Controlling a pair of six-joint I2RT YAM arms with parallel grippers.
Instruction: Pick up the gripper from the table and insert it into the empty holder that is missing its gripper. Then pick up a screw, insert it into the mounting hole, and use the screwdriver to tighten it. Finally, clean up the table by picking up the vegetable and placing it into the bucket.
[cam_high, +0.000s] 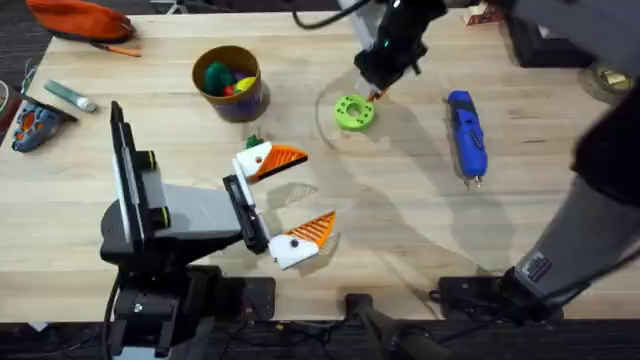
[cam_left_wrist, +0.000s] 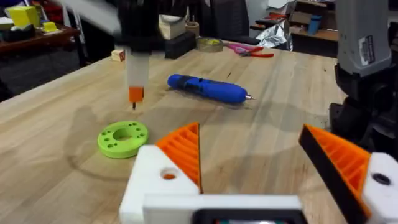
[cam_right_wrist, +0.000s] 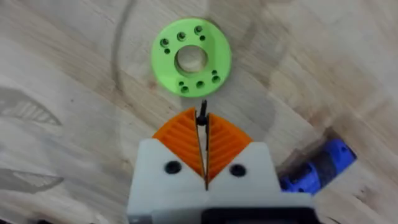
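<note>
My right gripper is shut on a small black screw, which hangs just above the table beside the lime-green disc. My left gripper rests open near the table's front. Both its white mounts bear orange ribbed tips. On the far one, the holder, the mounting hole shows orange with no dark screw spot. The blue screwdriver lies to the right of the disc. The bucket stands at the back left. A dark-green bit, the vegetable, peeks out behind the holder.
Colourful toy pieces lie in the bucket. A grey-green marker and an orange pouch sit at the far left. Boxes and clutter line the back right edge. Bare wood lies between the disc, the screwdriver and the left gripper.
</note>
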